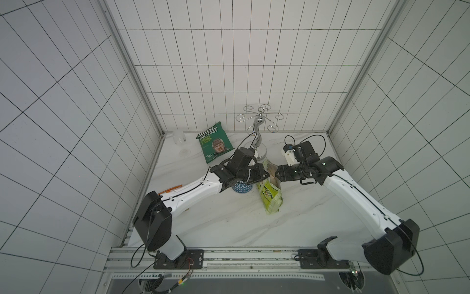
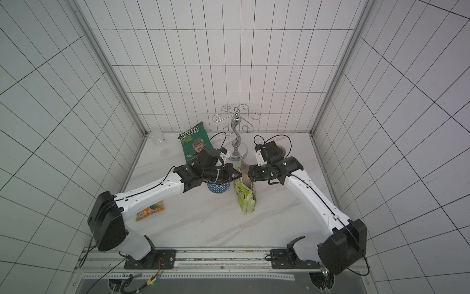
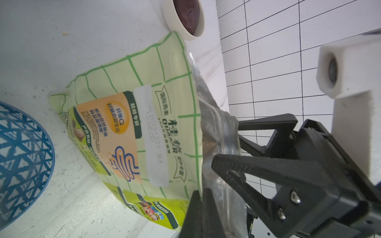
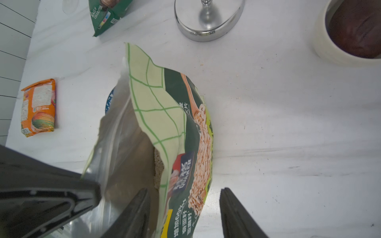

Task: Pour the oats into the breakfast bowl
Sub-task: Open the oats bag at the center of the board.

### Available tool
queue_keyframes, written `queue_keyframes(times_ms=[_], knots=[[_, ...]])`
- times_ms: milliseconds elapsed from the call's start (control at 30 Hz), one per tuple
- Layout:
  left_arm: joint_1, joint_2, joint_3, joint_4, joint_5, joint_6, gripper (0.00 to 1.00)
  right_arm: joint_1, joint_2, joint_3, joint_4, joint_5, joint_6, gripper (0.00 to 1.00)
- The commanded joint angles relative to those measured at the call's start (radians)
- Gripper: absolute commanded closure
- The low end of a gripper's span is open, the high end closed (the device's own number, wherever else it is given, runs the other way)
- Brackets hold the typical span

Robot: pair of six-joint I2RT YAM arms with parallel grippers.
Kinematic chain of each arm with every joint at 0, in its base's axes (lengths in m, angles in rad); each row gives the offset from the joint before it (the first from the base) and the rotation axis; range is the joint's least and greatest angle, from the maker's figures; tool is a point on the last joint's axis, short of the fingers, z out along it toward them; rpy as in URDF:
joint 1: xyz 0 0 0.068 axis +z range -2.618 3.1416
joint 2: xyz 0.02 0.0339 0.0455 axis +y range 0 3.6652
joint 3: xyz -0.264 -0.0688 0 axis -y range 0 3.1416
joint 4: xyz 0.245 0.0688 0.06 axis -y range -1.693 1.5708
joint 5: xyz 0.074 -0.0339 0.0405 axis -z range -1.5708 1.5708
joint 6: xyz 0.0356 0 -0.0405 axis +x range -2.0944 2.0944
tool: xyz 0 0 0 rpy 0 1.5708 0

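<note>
the oats pouch [image 1: 270,197] stands on the bench [image 1: 216,224] with its mouth open. pale oats [image 4: 158,164] show inside it in the right wrist view. the left claw [image 3: 201,192] is clenched on the pouch's top edge, pinching the silvery lining. the right claw [image 4: 182,193] is released: one finger sits inside the mouth and the other outside the printed wall, with a clear gap there. the two claws face each other across the pouch top. the breakfast bowl [image 1: 243,189] sits just beside the pouch, under the left claw's wrist. a cream bowl [image 4: 350,31] lies beyond the right claw. past both claws stand a chrome stand [image 1: 259,132] and a green crisp bag [image 1: 215,145]. an orange packet [image 2: 150,211] lies well to the left of the left claw, nearer the front.
</note>
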Motion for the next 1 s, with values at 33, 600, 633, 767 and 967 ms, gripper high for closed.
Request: queue_keyframes(times_ms=[33,600,633,767,967], knots=[[-0.007,0.000,0.071,0.034,-0.001,0.017,1.00,0.031,0.047,0.060,-0.062,0.142,-0.021,0.63],[-0.005,0.101,0.343,-0.333,-0.220,0.077,1.00,-0.038,0.145,0.185,-0.032,0.426,-0.089,1.00],[-0.005,0.110,0.355,-0.343,-0.229,0.077,1.00,-0.046,0.149,0.188,-0.029,0.427,-0.092,1.00],[-0.004,0.143,0.373,-0.357,-0.249,0.081,1.00,-0.082,0.154,0.179,0.003,0.373,-0.101,1.00],[-0.003,0.175,0.373,-0.343,-0.231,0.072,1.00,-0.103,0.125,0.132,0.049,0.209,-0.098,1.00]])
